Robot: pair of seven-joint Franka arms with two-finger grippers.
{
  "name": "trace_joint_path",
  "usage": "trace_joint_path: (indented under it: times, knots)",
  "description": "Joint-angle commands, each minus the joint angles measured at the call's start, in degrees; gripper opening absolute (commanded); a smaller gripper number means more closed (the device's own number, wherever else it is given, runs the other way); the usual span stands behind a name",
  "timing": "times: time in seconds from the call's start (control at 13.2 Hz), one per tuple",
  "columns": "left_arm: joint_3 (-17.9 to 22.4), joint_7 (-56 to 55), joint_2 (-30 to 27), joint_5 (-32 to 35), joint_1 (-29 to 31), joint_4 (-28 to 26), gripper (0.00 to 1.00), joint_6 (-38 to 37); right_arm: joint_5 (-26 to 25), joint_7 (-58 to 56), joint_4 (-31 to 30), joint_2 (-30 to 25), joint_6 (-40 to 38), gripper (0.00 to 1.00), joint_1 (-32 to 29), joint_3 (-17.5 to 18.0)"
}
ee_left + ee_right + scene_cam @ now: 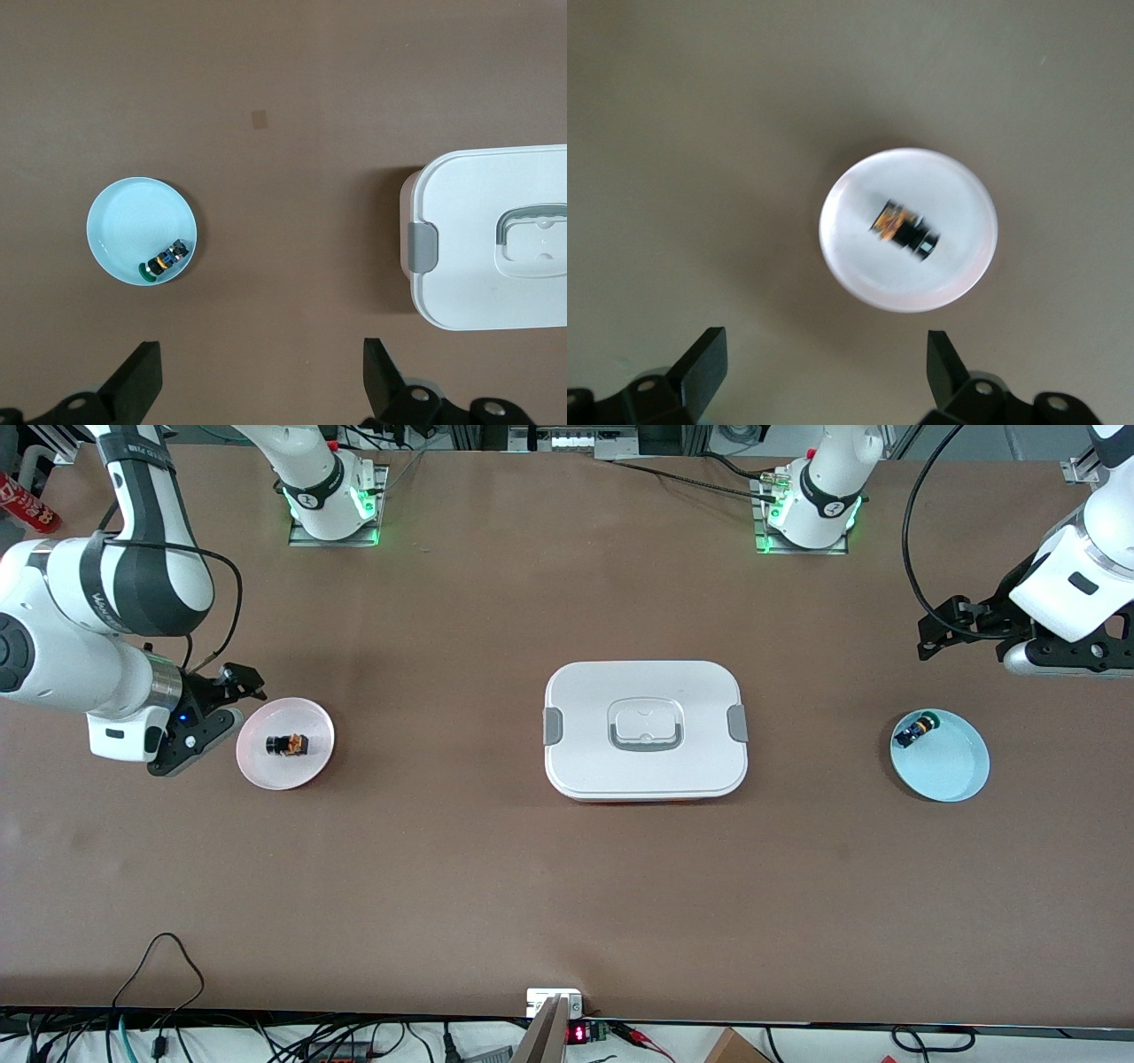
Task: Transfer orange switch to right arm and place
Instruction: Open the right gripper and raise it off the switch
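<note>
Jaws stand wide on both my grippers, holding nothing. My right gripper hangs beside the pink dish; my left gripper waits near the blue dish. The orange switch lies in the pink dish: tiny, light, stiff, black with tan-orange body. I'd pinch its body.

Matt brown table; smooth white plastic box; glossy pink dish.

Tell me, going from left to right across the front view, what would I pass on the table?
Right gripper → pink plate holding the orange switch → white lidded box → pale blue plate holding a green-capped part → left gripper.
</note>
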Motion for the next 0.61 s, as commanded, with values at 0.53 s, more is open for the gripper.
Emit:
trace_joint_path:
  times: [0.53]
  knots:
    - [-0.1,1.2,0.8,0.8,0.3,1.7,1.00,-1.7,-0.6,25.9,14.5,0.2,-17.0,1.00,1.3,-0.1]
